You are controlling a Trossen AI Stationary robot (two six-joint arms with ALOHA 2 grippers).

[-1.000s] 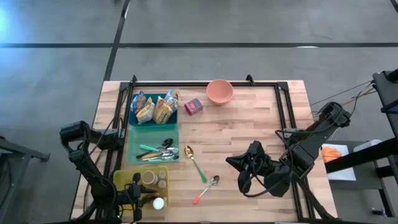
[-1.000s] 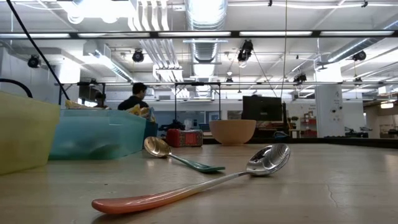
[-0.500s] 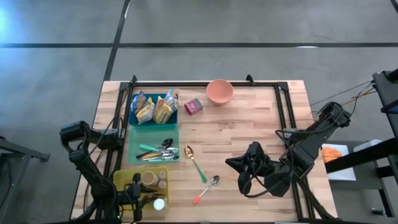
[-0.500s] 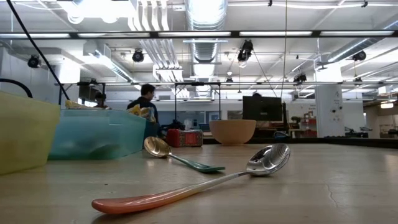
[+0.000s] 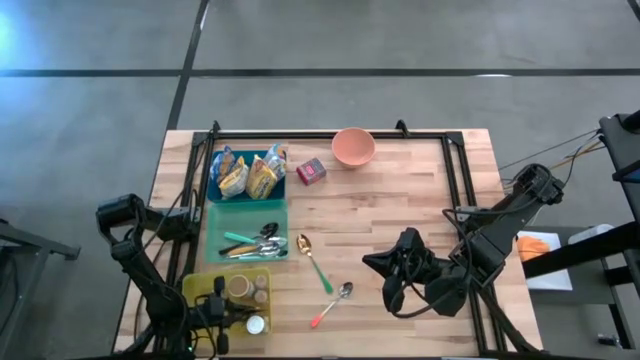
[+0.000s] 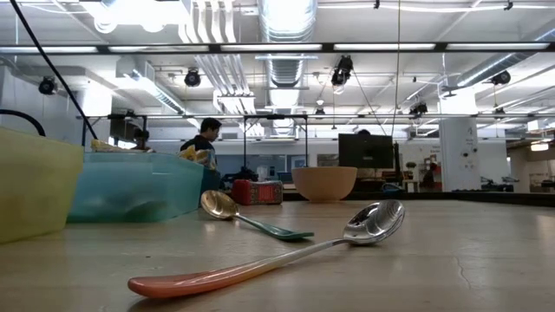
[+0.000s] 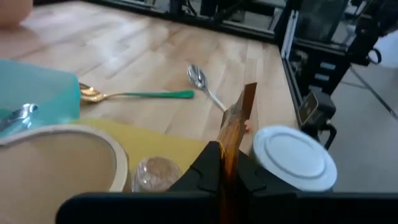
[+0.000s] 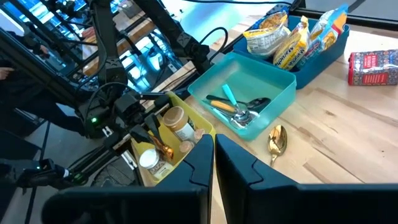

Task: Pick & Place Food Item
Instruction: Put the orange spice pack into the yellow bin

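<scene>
My left gripper (image 7: 222, 163) is at the yellow bin (image 5: 262, 276) at the table's near left corner, shut on a thin brown packet (image 7: 239, 118) seen edge-on. Beside the packet in the bin are a white-lidded jar (image 7: 292, 155), a tan-lidded jar (image 7: 56, 162) and a small clear jar (image 7: 154, 171). My right gripper (image 5: 378, 272) hangs shut above the table's right half, holding nothing. Yellow snack packets (image 5: 247, 175) lie in the blue bin (image 5: 212, 190) at the far left. A red box (image 5: 311, 171) and a pink bowl (image 5: 353, 146) rest on the wood near it. My left gripper pinches the brown packet's near end (image 7: 229, 146) between its two fingers, which close on its flat faces. The fingers come nearly level from the table's left side. The packet stands on edge and sticks out beyond the fingertips; I cannot tell whether it still rests in the bin.
A green bin (image 5: 215, 212) with cutlery sits between the blue and yellow bins. A gold spoon with a green handle (image 5: 313, 262) and a silver spoon with an orange handle (image 5: 333, 303) lie on the wood mid-table. A black frame (image 5: 450, 180) edges the table. People show in the room behind.
My left gripper has stayed at the yellow bin and shut its fingers on the brown packet, with a slight turn of the wrist.
</scene>
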